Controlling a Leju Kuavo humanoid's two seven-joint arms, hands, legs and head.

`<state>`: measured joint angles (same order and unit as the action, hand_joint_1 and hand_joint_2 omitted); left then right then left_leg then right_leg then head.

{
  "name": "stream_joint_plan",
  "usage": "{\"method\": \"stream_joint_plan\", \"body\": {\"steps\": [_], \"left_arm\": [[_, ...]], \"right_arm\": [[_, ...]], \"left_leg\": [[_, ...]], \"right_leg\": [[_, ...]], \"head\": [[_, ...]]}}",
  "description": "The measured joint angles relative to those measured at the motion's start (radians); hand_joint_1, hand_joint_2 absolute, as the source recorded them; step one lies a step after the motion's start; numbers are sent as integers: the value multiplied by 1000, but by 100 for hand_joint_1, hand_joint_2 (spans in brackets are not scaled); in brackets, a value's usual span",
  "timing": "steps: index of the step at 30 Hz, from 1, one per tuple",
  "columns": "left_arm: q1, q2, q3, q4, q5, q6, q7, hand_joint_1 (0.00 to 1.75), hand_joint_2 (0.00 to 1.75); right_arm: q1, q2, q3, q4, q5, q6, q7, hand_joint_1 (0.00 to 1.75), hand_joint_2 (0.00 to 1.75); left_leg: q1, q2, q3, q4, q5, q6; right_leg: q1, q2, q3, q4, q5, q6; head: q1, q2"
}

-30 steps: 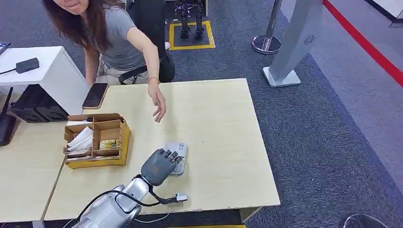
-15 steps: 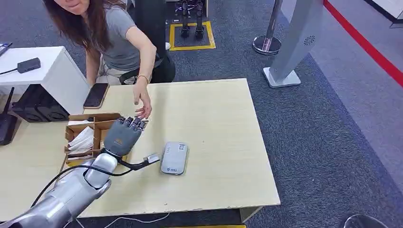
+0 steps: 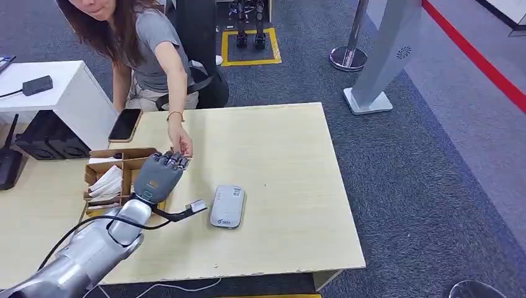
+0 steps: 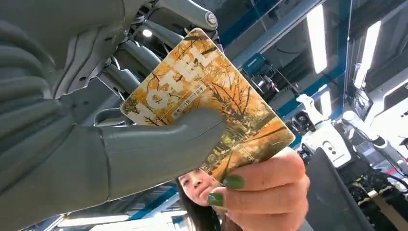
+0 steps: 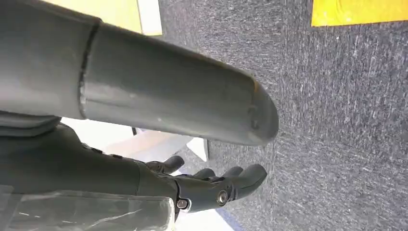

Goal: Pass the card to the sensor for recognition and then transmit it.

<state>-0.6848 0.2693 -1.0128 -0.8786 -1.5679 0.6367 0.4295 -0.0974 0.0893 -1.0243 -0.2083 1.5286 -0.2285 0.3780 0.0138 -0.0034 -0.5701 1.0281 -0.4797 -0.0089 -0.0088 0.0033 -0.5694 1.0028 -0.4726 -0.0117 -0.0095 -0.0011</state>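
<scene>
Head view shows our left hand [image 3: 160, 176] raised over the left part of the tabletop [image 3: 285, 155], just above the cardboard organizer box [image 3: 126, 181] that sits near the left edge. A person's hand [image 3: 180, 141] reaches in from the far edge and meets our fingertips there. From the left wrist view we see why: our left hand [image 4: 96, 134] pinches the card [image 4: 207, 106], an orange autumn-leaf print with "HOTEL" lettered across it, between the thick thumb and the darker fingers behind it, while the person's hand [image 4: 262, 187], nails painted green, grips the card's opposite corner. Both hold it at once.

The grey sensor [image 3: 227, 205] lies flat on the tabletop toward the near edge, about midway across, well apart from the card and just beside our left wrist. A dark phone [image 3: 124, 125] rests at the far left corner.

Our right hand [image 5: 211, 185] hangs beside the tabletop over the grey carpet [image 5: 337, 120], fingers loosely curved and apart with nothing between them.
</scene>
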Motion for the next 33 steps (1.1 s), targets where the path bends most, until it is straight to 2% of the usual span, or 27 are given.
{"method": "stream_joint_plan", "body": {"steps": [2, 6, 17, 18, 19, 23, 29, 33], "left_arm": [[0, 0, 0, 0, 0, 0, 4, 175, 175], [-4, -1, -31, 0, 0, 0, 70, 175, 175], [-8, 2, -50, -1, 0, 0, 94, 175, 175], [-8, 3, -50, -1, 0, 0, 95, 96, 175], [-8, 7, -50, -5, 0, 0, 103, 0, 175], [-7, 21, -50, -27, 0, 0, 118, 0, 175], [-7, 43, -50, -74, 0, 0, 195, 0, 175], [-7, 56, -50, -95, 0, 0, 215, 0, 175]], "right_arm": [[0, 0, 0, 0, 0, 0, 0, 0, 0], [0, 0, 0, 0, 0, 6, 0, 0, 0], [0, 0, 0, 0, -1, 8, 0, 0, 0], [0, 0, 0, 0, -2, 9, 0, 0, 0], [0, 0, 0, 0, -2, 11, 0, 0, 0], [0, 0, 0, 0, -2, 12, 0, 0, 0], [0, 0, 0, 0, -3, 10, 0, 0, 0], [0, 0, 0, 0, -6, 10, 0, 0, 0]], "left_leg": [[0, 0, 0, 0, 0, 0], [0, 0, 0, 0, 0, 0], [0, 0, 0, 0, 0, 0], [0, 0, 0, 0, 0, 0], [0, 0, 0, 0, 0, 0], [0, 0, 0, 0, 0, 0], [0, 0, 0, 0, 0, 0], [0, 0, 0, 0, 0, 0]], "right_leg": [[0, 0, 0, 0, 0, 0], [0, 0, 0, 0, 0, 0], [0, 0, 0, 0, 0, 0], [0, 0, 0, 0, 0, 0], [0, 0, 0, 0, 0, 0], [0, 0, 0, 0, 0, 0], [0, 0, 0, 0, 0, 0], [0, 0, 0, 0, 0, 0]], "head": [[0, 0], [0, 0], [0, 0], [0, 0], [0, 0], [0, 0], [0, 0], [0, 0]]}}
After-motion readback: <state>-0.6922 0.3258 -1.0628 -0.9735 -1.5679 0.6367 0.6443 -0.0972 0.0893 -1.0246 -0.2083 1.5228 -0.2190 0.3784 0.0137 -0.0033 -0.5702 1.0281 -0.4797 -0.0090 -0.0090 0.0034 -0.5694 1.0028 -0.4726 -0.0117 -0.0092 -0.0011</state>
